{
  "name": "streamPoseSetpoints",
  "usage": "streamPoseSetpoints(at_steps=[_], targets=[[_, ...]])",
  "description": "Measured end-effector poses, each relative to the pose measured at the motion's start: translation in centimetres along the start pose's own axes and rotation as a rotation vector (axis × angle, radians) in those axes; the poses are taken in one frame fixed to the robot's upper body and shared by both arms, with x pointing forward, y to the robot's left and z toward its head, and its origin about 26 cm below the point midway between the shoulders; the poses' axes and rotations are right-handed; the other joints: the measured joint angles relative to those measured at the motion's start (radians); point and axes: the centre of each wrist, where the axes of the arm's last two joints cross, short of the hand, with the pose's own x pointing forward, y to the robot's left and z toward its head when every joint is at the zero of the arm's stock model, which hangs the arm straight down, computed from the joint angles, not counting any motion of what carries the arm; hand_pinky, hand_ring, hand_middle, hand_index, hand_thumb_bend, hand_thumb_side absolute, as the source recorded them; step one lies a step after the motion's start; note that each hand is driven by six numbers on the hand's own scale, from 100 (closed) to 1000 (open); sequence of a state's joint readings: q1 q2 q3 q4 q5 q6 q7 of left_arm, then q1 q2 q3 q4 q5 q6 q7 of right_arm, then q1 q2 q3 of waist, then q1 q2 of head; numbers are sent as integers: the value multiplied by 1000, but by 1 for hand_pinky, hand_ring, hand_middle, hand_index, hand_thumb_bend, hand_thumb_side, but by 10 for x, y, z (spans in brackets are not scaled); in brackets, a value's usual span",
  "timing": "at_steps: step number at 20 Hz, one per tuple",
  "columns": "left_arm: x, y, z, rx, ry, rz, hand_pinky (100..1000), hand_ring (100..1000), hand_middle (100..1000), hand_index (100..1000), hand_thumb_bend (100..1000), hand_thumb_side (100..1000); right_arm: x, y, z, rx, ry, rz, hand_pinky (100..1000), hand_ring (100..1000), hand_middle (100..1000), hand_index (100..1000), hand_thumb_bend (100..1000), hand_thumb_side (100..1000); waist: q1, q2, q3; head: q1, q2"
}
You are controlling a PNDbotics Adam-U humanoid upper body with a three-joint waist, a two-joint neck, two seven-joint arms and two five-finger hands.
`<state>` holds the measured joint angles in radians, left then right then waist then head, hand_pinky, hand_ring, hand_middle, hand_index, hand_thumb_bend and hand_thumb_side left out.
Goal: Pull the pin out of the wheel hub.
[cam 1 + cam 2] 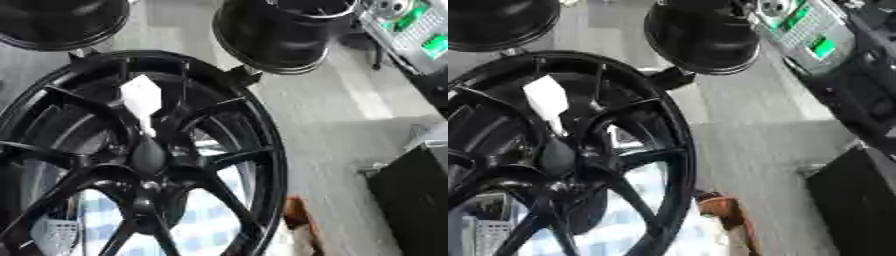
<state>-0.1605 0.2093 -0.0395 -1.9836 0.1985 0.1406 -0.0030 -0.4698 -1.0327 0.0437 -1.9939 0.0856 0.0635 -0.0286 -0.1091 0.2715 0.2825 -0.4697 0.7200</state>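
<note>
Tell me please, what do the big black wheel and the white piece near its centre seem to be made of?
The wheel looks like cast metal with glossy black paint: thin rigid spokes and bright reflections on the rim. The white piece looks matte, perhaps paper or plastic; the view does not settle which.

front: wheel hub (140,155) spokes block | right: grey floor (350,150) open
</note>
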Motion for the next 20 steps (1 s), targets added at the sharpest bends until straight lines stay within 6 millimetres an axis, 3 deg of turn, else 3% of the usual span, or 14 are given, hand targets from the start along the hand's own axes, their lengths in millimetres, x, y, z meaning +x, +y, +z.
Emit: streamPoseSetpoints(at_steps=[7, 15, 20], targets=[[1, -1, -2, -11, -11, 0, 786, 634, 596, 772, 100, 755, 2, 5, -1, 76, 3, 47, 864, 701, 718, 767, 100, 100, -1, 0, 5, -33, 0], [3, -3, -4, -25, -11, 0, 786, 636, 597, 772, 100, 764, 6, 10, -5, 299, -70, 218, 909, 815, 749, 788, 100, 100, -38, -8, 44, -83, 1], [5, -3, -6, -28, -11, -1, 787, 636, 598, 772, 100, 764, 6, 11, -4, 448, -123, 278, 918, 855, 762, 798, 100, 185, -50, -10, 60, -95, 0]])
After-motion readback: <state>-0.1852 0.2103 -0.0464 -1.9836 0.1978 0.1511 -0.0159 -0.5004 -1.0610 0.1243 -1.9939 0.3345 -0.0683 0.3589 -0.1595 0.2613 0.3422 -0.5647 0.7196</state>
